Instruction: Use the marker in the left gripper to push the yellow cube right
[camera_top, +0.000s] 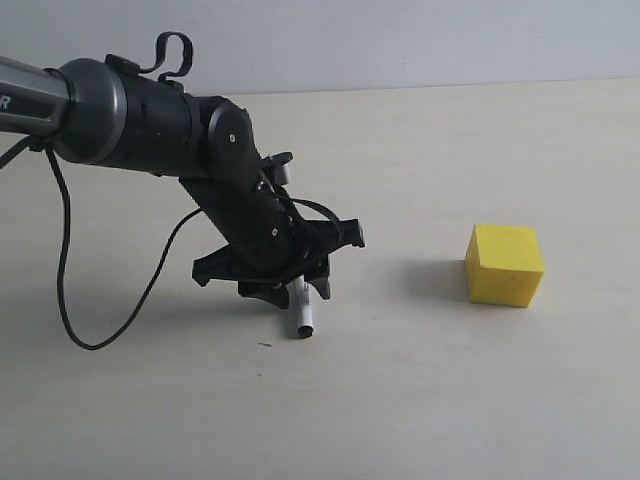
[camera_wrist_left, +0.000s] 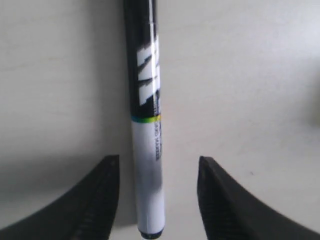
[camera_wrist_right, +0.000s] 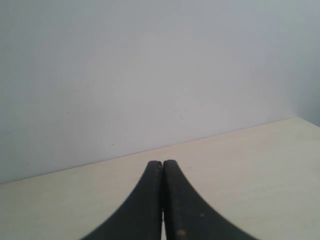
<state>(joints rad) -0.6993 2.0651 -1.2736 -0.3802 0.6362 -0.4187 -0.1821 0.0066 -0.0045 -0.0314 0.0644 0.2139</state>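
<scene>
The marker (camera_top: 304, 316) lies on the pale table, its white end towards the camera and the rest hidden under the claw. My left gripper (camera_top: 292, 285) is low over it, open. In the left wrist view the marker (camera_wrist_left: 145, 100) runs between the two black fingers (camera_wrist_left: 100, 200) of the left gripper (camera_wrist_left: 159, 160), with a gap on each side and neither finger touching it. The yellow cube (camera_top: 505, 265) stands well to the right of the marker, apart from it. My right gripper (camera_wrist_right: 162, 163) is shut on nothing and faces the back wall.
The beige table (camera_top: 420, 400) runs to a light wall (camera_top: 400, 40) at the back. A black cable (camera_top: 70, 290) loops down from the left arm onto the table. Bare tabletop lies between the marker and the cube.
</scene>
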